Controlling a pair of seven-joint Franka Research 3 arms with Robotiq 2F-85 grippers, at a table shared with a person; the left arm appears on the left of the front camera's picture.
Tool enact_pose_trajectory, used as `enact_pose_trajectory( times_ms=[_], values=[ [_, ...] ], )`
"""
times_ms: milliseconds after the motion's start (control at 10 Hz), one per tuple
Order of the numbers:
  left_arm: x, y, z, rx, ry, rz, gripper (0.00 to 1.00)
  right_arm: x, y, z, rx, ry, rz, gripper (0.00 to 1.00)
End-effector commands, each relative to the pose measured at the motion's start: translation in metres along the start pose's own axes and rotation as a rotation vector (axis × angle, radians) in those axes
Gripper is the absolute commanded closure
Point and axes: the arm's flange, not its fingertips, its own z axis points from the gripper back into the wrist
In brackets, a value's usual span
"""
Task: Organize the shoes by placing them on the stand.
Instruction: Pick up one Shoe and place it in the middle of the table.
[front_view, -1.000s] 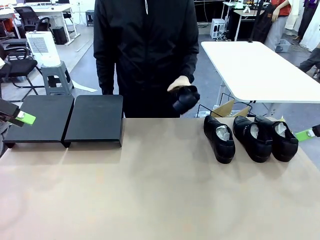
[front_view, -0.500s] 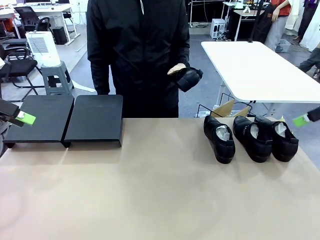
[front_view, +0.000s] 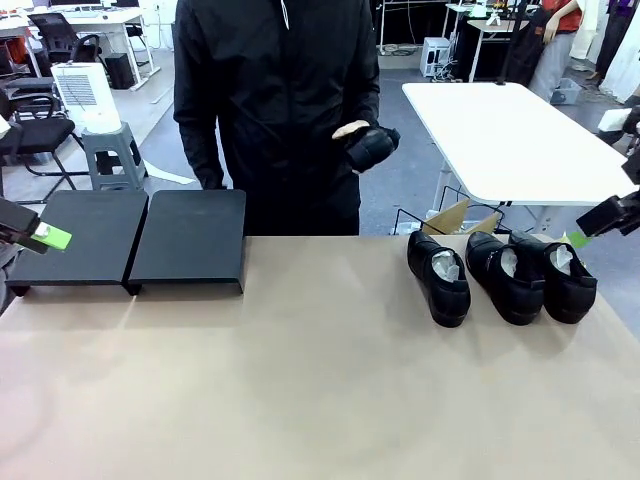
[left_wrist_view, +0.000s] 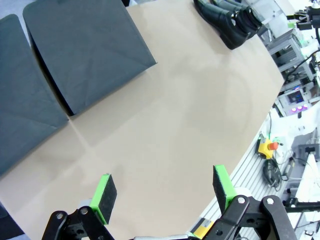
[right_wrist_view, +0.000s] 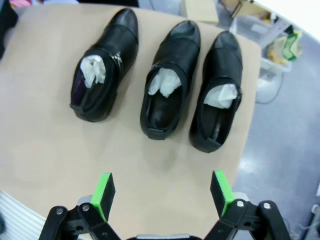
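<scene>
shoes (front_view: 505, 278) on table (front_view: 300, 380) — 3 | shoe (front_view: 370, 148) in hand (front_view: 349, 130) — 1 | stand sections (front_view: 190, 240) — 2

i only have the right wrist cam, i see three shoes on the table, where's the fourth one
Observer: The fourth shoe is off the table, held up in the person's hand at waist height on the far side.
Operator: ok where's the stand from there
Observer: The stand sits at the far left of the table with no shoe on it, well apart from the three shoes at the far right.
Operator: and is the left gripper holding anything
Observer: No, the left gripper is open and holds nothing, above bare tabletop in front of the stand.
</scene>
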Motion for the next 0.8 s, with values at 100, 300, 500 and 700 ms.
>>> enact_pose_trajectory(
  times_ms=[100, 300, 500, 700],
  values=[
    [0.0, 0.001, 0.001, -0.018, -0.015, -0.018, 0.0, -0.008, 0.001, 0.018, 0.089, -0.026, 0.037, 0.0],
    [0.0, 0.001, 0.001, -0.018, -0.015, -0.018, 0.0, 0.006, 0.004, -0.006, 0.012, 0.043, 0.015, 0.0],
    [0.0, 0.001, 0.001, -0.018, -0.015, -0.018, 0.0, 0.027, -0.002, -0.027, -0.002, 0.137, -0.07, 0.0],
    [0.0, 0.001, 0.001, -0.018, -0.015, -0.018, 0.0, 0.064, -0.002, -0.059, 0.031, 0.211, -0.059, 0.0]
  ],
)
